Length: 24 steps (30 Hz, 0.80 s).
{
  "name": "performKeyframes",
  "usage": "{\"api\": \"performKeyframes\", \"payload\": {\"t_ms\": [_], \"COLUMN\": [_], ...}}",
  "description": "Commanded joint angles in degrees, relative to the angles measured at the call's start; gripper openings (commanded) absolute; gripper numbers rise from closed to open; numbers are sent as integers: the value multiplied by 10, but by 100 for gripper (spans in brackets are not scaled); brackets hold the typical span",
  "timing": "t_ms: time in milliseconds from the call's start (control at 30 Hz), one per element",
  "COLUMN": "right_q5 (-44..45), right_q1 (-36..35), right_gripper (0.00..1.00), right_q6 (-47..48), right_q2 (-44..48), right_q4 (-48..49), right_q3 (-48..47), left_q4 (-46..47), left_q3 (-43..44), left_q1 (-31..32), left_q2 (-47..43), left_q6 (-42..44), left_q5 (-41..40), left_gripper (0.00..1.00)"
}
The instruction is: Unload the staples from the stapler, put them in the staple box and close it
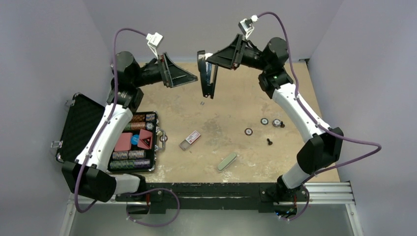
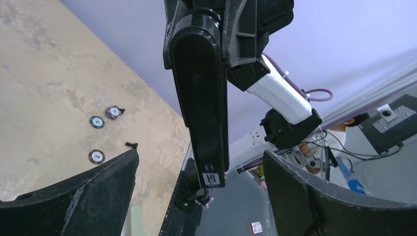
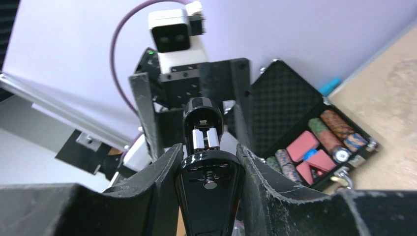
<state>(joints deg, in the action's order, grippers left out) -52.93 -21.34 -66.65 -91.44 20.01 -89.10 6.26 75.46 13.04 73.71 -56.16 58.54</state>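
A robotics lab, by the look of it: plain lilac-grey partition walls (image 1: pixel 206 24) box in a scuffed tan table (image 1: pixel 236 113). A silvery aluminium rail (image 1: pixel 329 189) carries the black-and-white left arm (image 1: pixel 105 132) and right arm (image 1: pixel 295 105) (purple cables (image 1: pixel 380 146) trailing). Loose wiring (image 2: pixel 339 147) shows beyond.

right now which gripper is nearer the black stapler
Right. The right gripper is shut on the black stapler, holding it in the air; the left gripper stands open just left of it.

Black stapler (image 1: pixel 207 73) (silvery at its core), sage-green oblong (image 1: pixel 226 161), red-and-white-labelled clear box (image 1: pixel 191 139), mottled tan table (image 1: pixel 275 157).
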Motion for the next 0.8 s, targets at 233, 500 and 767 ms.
{"api": "performKeyframes", "payload": {"t_ms": [233, 500, 767], "right_q5": [13, 19, 17], "right_q1": [-45, -49, -52], "right_gripper": [0, 0, 0], "right_q6": [-67, -64, -59], "right_q2": [-10, -12, -11], "right_q4": [81, 79, 72], "right_q3": [-66, -63, -64], "left_q4": [19, -4, -37], "left_q3": [50, 57, 67], "left_q1": [60, 75, 91], "left_q2": [21, 24, 27], "left_q6": [18, 32, 60], "left_q5": [26, 12, -14], "left_gripper": [92, 78, 62]}}
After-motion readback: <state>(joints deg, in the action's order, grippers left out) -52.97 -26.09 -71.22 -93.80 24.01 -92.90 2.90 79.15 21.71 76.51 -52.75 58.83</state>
